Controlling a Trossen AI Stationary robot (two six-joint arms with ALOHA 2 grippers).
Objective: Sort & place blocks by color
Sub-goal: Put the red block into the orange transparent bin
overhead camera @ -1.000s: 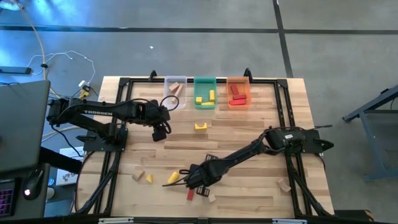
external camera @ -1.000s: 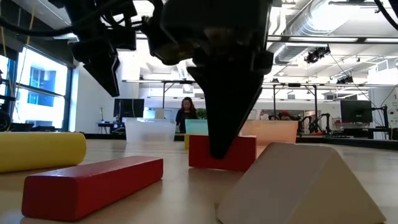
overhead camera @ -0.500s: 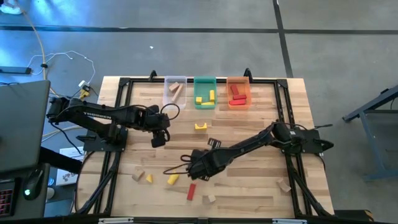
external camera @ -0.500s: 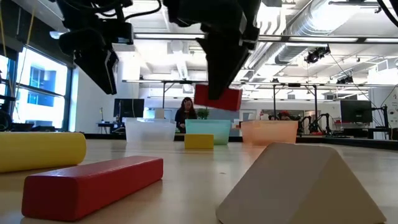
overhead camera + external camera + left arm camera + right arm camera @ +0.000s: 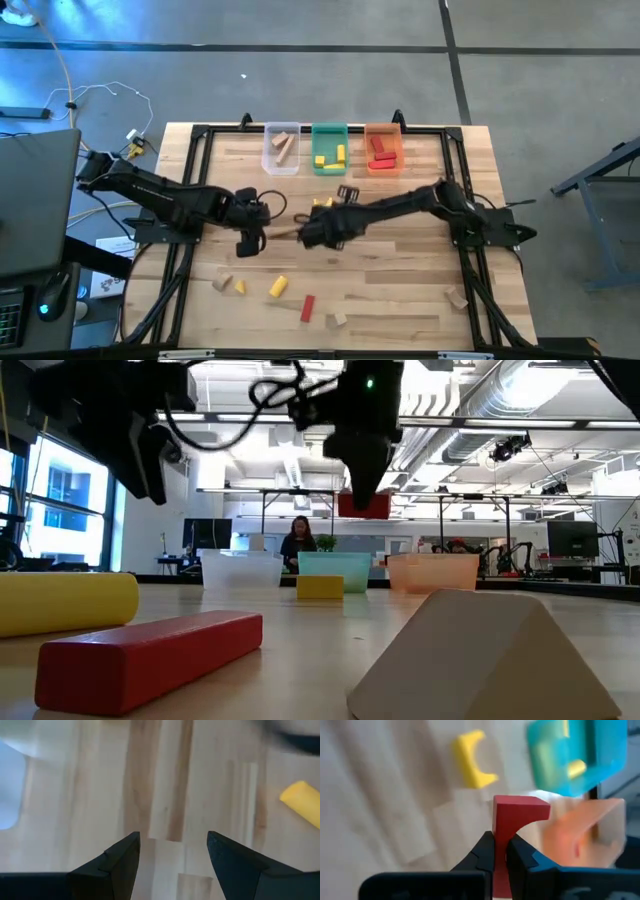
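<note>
right gripper (image 5: 500,851) | clamped on small red wooden arch block (image 5: 516,817), carried above table | orange translucent plastic bin (image 5: 585,827) lies ahead, beyond yellow wooden arch block (image 5: 471,760) | left gripper (image 5: 172,852) half open, nothing held

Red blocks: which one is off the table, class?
The red block pinched in the right gripper, held in the air; the red bar lies on the table.

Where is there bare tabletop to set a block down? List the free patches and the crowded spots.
Free: the right side of the table, between the orange bin and the tan block near the front right corner. Crowded: the front left, with the yellow cylinder, red bar and tan pieces, and mid-table, where both arms meet.
</note>
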